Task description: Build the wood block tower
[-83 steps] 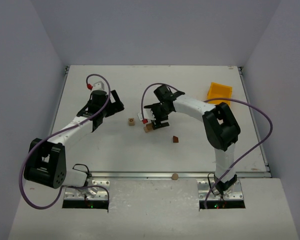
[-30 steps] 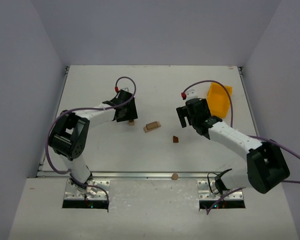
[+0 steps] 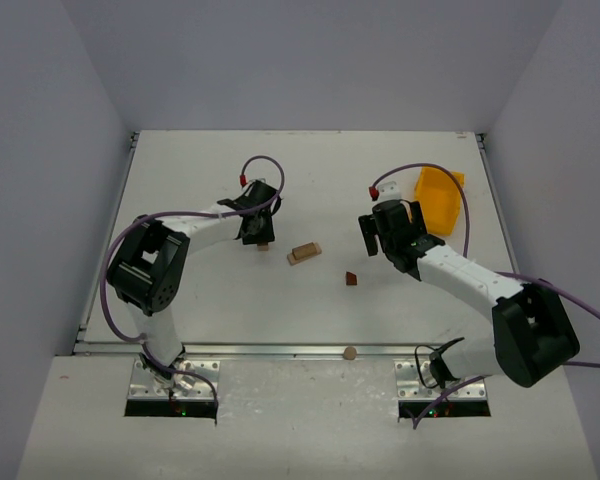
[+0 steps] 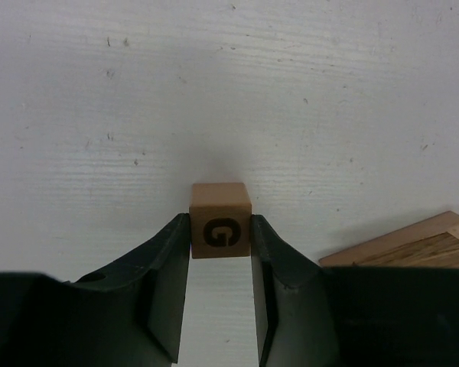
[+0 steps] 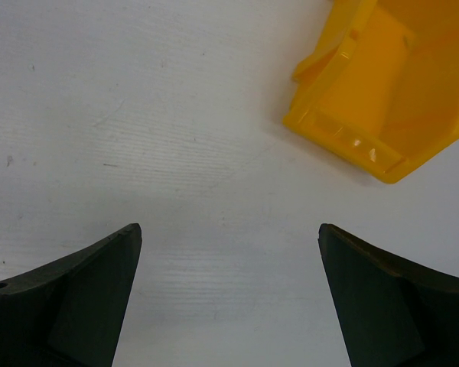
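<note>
A small pale wooden block marked with a G sits on the white table, with my left gripper shut on its two sides. From above, that block peeks out under the left gripper. The tan plank lies flat just right of it, and its end shows in the left wrist view. A dark reddish-brown wedge lies alone further right. My right gripper hovers open over bare table, holding nothing.
A yellow plastic bin stands at the back right, close beside the right gripper, and shows in the right wrist view. A small round wooden disc rests at the table's near edge. Grey walls enclose the table.
My left gripper has shifted slightly right and closed onto the G block. The right arm has moved right and up and opened a little wider.
</note>
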You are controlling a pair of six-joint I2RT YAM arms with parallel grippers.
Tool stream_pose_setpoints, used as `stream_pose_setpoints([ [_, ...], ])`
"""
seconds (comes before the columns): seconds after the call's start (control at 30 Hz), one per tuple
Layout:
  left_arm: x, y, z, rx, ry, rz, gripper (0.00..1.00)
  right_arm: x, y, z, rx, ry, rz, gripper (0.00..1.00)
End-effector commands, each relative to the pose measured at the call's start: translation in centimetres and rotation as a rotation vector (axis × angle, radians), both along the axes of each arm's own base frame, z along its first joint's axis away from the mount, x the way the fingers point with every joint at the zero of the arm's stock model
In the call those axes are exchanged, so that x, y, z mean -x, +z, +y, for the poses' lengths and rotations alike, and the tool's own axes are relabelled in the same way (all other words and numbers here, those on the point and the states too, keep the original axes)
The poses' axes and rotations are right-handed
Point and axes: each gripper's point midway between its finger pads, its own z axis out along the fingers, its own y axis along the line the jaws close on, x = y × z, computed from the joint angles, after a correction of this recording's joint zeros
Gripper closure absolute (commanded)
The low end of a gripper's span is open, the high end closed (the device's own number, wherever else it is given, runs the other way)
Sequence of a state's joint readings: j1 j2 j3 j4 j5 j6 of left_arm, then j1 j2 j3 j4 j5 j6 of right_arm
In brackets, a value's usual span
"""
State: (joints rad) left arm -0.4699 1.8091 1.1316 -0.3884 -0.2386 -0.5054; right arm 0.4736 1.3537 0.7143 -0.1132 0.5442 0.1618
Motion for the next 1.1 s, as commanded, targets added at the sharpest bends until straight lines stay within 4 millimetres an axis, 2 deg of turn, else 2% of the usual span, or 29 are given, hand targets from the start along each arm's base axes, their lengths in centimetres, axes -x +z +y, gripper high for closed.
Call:
stream_pose_setpoints([
  [0.0,-1.1,2.1,-0.6,0.012,0.007,-0.063,0.74,-0.7,0.9,-0.2,-0.018,-0.035,-0.047,0.01],
  [0.27,-0.7,2.2,-0.6,0.013,-0.001,-0.061,0.87,-0.6,0.8,-0.2,-0.018,-0.034,-0.045,0.01],
  [0.37,-1.0,3.3,-0.9,0.017,-0.024,-0.088,1.00,-0.6,0.8,-0.2,-0.019,-0.032,-0.044,0.01],
  [0.43,-1.7,5.3,-1.6,0.022,-0.095,-0.138,1.00,-0.6,0.7,-0.2,-0.022,-0.027,-0.042,0.01],
  [0.5,-3.0,9.0,-3.9,0.090,-0.233,-0.246,1.00,-0.6,0.7,-0.2,-0.029,-0.031,-0.043,0.01],
  [0.57,-3.8,11.8,-4.8,0.088,-0.343,-0.334,1.00,-0.5,0.6,-0.3,-0.038,-0.035,-0.041,0.01],
  [0.73,-3.3,19.9,-10.0,0.140,-0.856,-0.586,1.00,-0.2,0.7,-1.1,-0.069,-0.056,-0.039,0.01],
  [0.87,-3.6,24.4,-12.6,0.139,-1.083,-0.722,1.00,-0.1,0.8,-1.5,-0.069,-0.067,-0.038,0.01],
  [0.97,-3.9,26.1,-14.3,0.140,-1.230,-0.754,1.00,-0.2,0.7,-1.9,-0.047,-0.078,-0.029,0.01],
  [1.07,-3.3,24.5,-14.1,0.123,-1.291,-0.649,0.99,-0.1,0.8,-2.4,-0.029,-0.107,-0.019,0.01],
])
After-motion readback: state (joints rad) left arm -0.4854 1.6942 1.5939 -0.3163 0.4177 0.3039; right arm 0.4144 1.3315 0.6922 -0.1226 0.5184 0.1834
